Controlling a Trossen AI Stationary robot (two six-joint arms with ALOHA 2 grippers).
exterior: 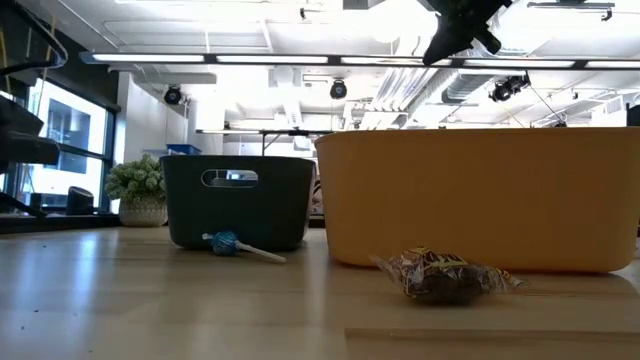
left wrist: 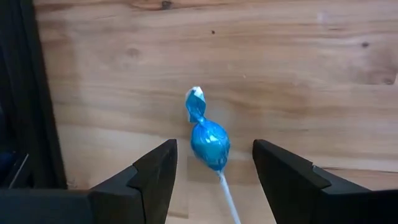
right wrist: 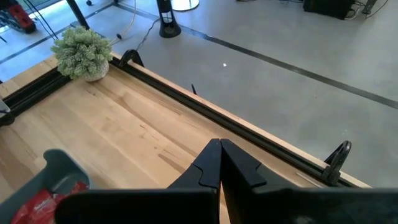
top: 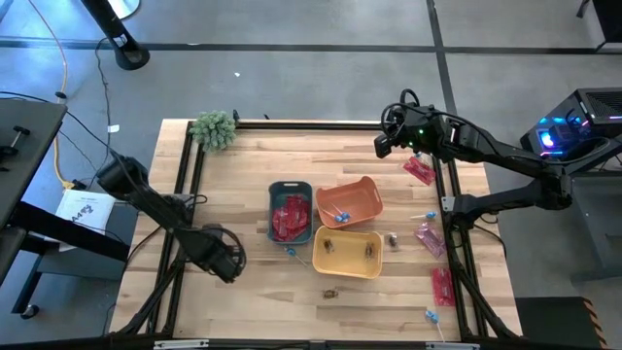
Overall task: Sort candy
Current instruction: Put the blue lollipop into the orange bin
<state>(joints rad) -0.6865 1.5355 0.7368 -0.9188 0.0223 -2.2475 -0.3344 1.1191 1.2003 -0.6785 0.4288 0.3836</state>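
My left gripper (top: 233, 262) is open and low over the table, left of the bins. A blue-headed lollipop (left wrist: 209, 143) lies flat on the wood just ahead, framed by the two fingers, which do not touch it; another shows beside the grey-blue bin (top: 290, 253) (exterior: 225, 243). My right gripper (top: 383, 146) (right wrist: 219, 163) is shut on nothing and held high near the far edge. Pink-red packets (top: 290, 216) fill the grey-blue bin, lollipops (top: 340, 212) lie in the orange bin, and brown pieces (top: 369, 251) in the yellow one.
Loose candy lies to the right: pink packets (top: 420, 170) (top: 430, 238) (top: 442, 285), lollipops (top: 428, 216) (top: 431, 316), brown pieces (top: 394, 238) (top: 330, 290) (exterior: 440, 275). A fuzzy green plant (top: 214, 128) stands at the far left corner. A black rail (top: 292, 123) frames the table.
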